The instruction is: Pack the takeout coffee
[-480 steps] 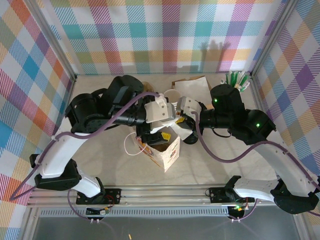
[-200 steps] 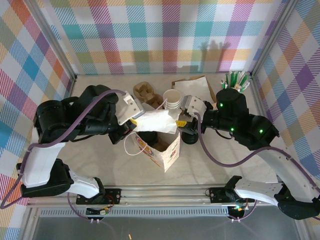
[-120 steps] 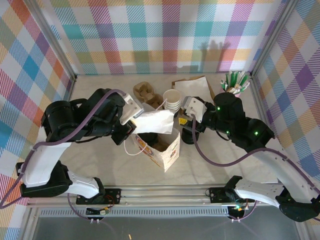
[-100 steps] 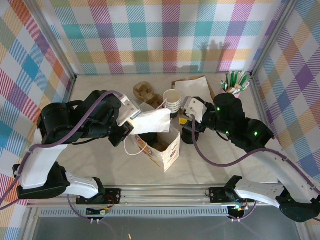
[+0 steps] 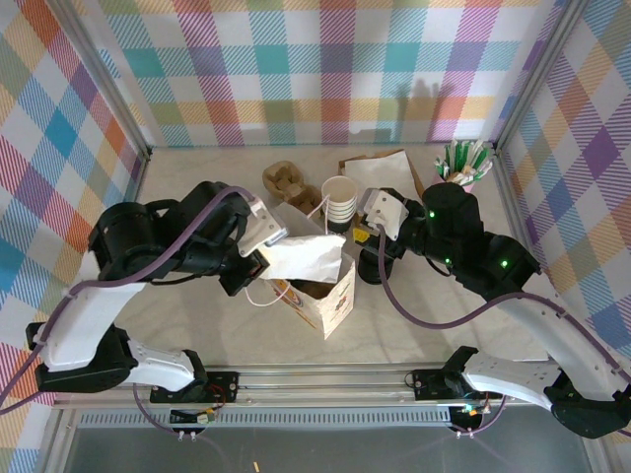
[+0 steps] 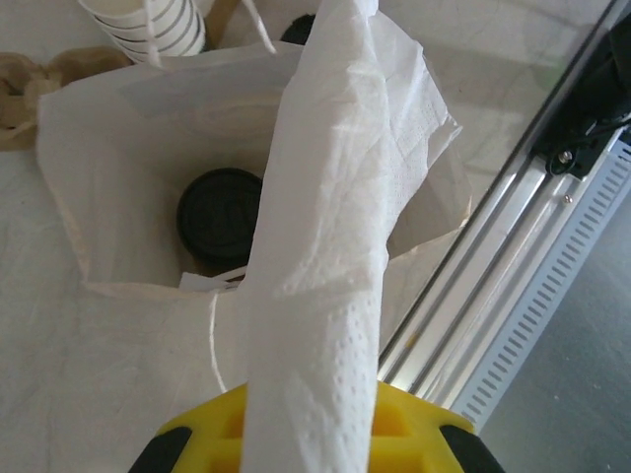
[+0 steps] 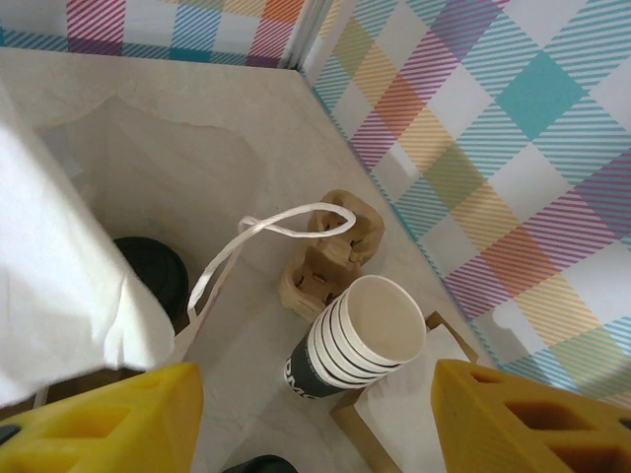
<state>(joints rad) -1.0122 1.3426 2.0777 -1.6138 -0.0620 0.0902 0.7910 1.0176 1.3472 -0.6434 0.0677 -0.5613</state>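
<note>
Bright plaid panels are closing in a pale table (image 5: 197, 325) on three sides, with a metal rail running along the near edge. In the middle a white paper bag (image 5: 332, 304) is standing upright with its mouth open. The takeout coffee (image 6: 219, 213) is sitting down inside that bag, resting on the bottom toward one corner, and only its round black lid is showing from above. It is also peeking out darkly under the bag's wall in the right wrist view (image 7: 150, 272).

The left end effector (image 5: 263, 246) is reaching in from the left and pinching a white napkin (image 5: 308, 258) tight between its yellow fingers. The napkin is stretching out over the bag's mouth, partly covering it.

The right end effector (image 5: 368, 230) is hovering just beside the bag's far right side. Its fingers are standing wide apart with nothing between them.

Behind the bag a stack of lidless cream cups (image 5: 339, 196) is standing upright. A brown cardboard cup carrier (image 5: 284, 180) is lying just to the left of the cups. A bunch of green-wrapped straws (image 5: 465, 158) is standing in the far right corner, well apart from the bag.
</note>
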